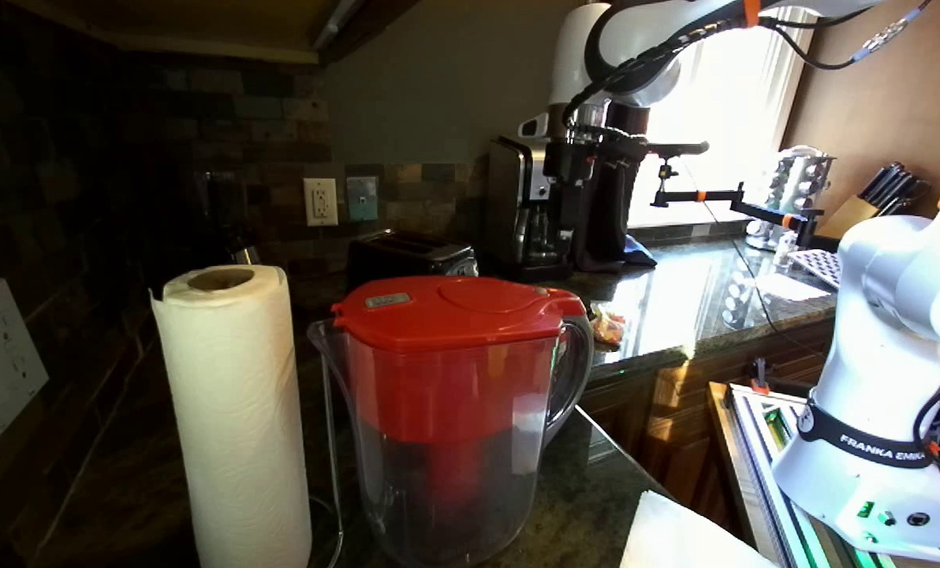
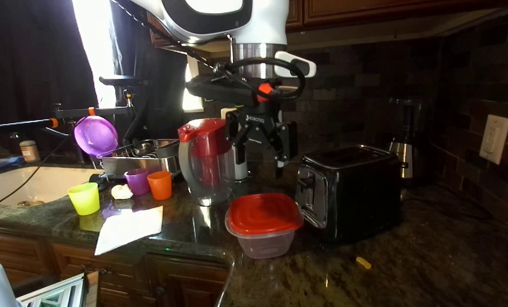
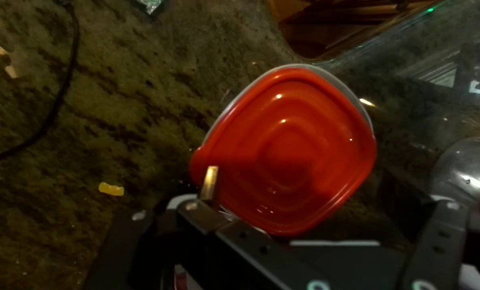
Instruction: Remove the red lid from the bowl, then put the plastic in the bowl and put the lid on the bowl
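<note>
Above a dark stone counter (image 2: 433,266), the gripper (image 2: 259,165) hangs with its jaws spread wide and nothing between them. Lower down and apart from it, the red lid (image 2: 264,212) rests on a clear bowl (image 2: 266,246) beside a black toaster (image 2: 356,194). The wrist view shows the lid off-center, a strip of the bowl's rim bare along two sides and one corner jutting outward. Removing the lid appears to be the step at hand, and that corner looks the likeliest hold: pinch only the lid's edge, leave the bowl's wall outside the grip, then raise it slowly so the bowl neither rides along nor knocks the toaster. A small yellow piece (image 2: 363,262), perhaps the plastic, lies apart from the bowl.
</note>
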`<action>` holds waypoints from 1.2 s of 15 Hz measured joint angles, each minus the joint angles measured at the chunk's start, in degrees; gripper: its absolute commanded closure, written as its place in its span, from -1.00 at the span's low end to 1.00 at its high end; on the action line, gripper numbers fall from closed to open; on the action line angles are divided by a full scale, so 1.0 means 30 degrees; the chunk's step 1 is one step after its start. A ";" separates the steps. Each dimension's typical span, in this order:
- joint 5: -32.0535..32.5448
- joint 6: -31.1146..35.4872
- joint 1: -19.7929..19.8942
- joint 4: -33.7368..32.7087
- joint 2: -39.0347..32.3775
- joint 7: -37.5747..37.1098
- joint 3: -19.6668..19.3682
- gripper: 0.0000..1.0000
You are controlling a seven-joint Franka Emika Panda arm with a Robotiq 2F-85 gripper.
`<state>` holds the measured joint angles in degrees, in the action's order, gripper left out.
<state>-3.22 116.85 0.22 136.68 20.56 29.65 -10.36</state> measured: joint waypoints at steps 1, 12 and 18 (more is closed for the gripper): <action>0.0001 0.0444 0.0124 0.0115 -0.0216 0.0134 -0.0139 -1.00; -0.2414 0.4125 0.0527 0.0685 -0.3168 0.4981 -0.1583 -1.00; -0.4479 0.4150 0.0772 0.0438 -0.4352 0.7411 -0.1577 -0.90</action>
<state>-16.65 129.30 2.53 138.00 7.50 51.89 -15.09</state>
